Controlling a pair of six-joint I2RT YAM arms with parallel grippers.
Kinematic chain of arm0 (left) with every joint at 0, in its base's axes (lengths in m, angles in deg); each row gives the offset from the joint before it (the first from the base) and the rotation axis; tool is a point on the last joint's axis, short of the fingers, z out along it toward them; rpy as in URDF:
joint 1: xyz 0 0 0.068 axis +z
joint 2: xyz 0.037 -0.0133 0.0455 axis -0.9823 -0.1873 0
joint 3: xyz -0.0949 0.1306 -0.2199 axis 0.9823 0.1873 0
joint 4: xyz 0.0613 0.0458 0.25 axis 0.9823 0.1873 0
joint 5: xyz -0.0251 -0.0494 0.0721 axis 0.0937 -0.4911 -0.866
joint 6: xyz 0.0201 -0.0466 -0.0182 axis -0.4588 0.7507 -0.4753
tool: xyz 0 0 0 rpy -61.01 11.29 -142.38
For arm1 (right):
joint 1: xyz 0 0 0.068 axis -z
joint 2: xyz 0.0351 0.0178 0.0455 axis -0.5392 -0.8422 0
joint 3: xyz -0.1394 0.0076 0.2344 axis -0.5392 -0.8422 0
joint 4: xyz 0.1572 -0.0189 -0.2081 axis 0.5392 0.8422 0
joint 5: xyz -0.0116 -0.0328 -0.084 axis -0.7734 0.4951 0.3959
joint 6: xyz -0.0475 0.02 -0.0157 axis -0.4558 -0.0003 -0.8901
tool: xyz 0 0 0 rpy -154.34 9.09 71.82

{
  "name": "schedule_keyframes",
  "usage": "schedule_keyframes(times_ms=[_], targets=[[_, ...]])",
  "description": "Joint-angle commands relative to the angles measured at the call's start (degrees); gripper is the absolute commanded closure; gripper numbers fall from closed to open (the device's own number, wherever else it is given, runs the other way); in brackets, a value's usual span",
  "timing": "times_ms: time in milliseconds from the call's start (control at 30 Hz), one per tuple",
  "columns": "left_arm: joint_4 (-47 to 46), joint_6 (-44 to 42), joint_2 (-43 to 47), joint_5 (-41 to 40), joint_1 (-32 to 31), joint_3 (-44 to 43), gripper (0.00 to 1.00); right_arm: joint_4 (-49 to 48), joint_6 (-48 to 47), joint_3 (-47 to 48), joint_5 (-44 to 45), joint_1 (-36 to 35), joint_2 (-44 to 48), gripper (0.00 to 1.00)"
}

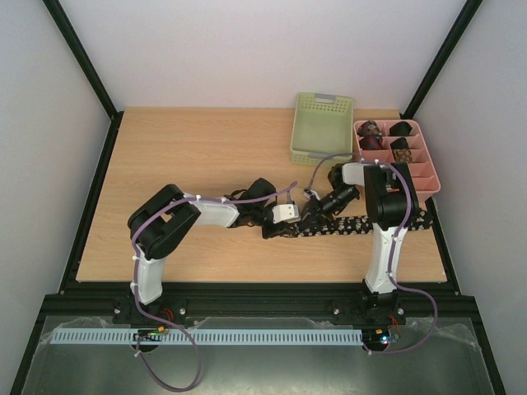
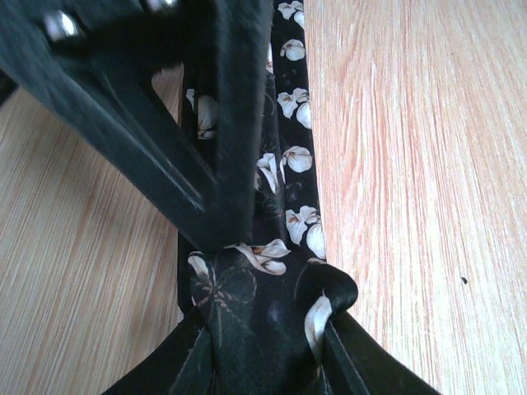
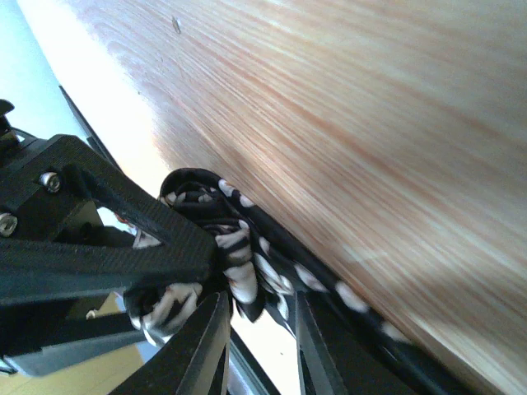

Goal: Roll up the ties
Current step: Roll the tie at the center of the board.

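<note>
Top view: the long tie [image 1: 350, 224] lies on the desk's [image 1: 181, 164] near right, with rolled ties [image 1: 370, 132] far right in a pink tray [image 1: 422, 174]. Left wrist: the left hand [image 2: 268, 333] pinches its folded end. Right wrist: the right hand [image 3: 259, 317] pinches it too.

Light: bright, even, overhead
Shadows: faint, soft
Left wrist view: tie [image 2: 290, 158] sharp
Right wrist view: tabletop [image 3: 370, 123] blurred, glare along its edge
</note>
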Motion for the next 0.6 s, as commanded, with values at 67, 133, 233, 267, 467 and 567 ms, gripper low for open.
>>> schedule_keyframes(times_ms=[67, 133, 233, 267, 467, 567], targets=[[11.3, -1.8, -3.7, -6.2, 0.2, 0.5, 0.72, 4.6, -2.8, 1.0, -0.9, 2.6, 3.0, 0.67], [11.4, -1.5, -3.9, -6.0, 0.2, 0.0, 0.71, 3.7, -0.9, 1.1, -3.0, 1.4, 3.1, 0.65], [11.7, -1.1, -4.3, -6.1, 0.2, -0.8, 0.71, 3.7, -0.5, 1.0, -3.9, -0.8, 2.1, 0.66], [11.8, -1.1, -4.4, -6.1, 0.2, -1.0, 0.70, 3.6, -0.6, 0.8, -3.9, -1.4, 1.8, 0.66], [12.1, -0.5, -4.9, -6.3, 0.2, -0.8, 0.69, 2.5, -1.8, -0.6, -3.1, -2.7, 0.8, 0.66], [12.0, -0.2, -5.0, -6.1, 0.3, -1.0, 0.69, 3.2, -2.6, -0.7, -3.4, -2.5, 1.2, 0.61]])
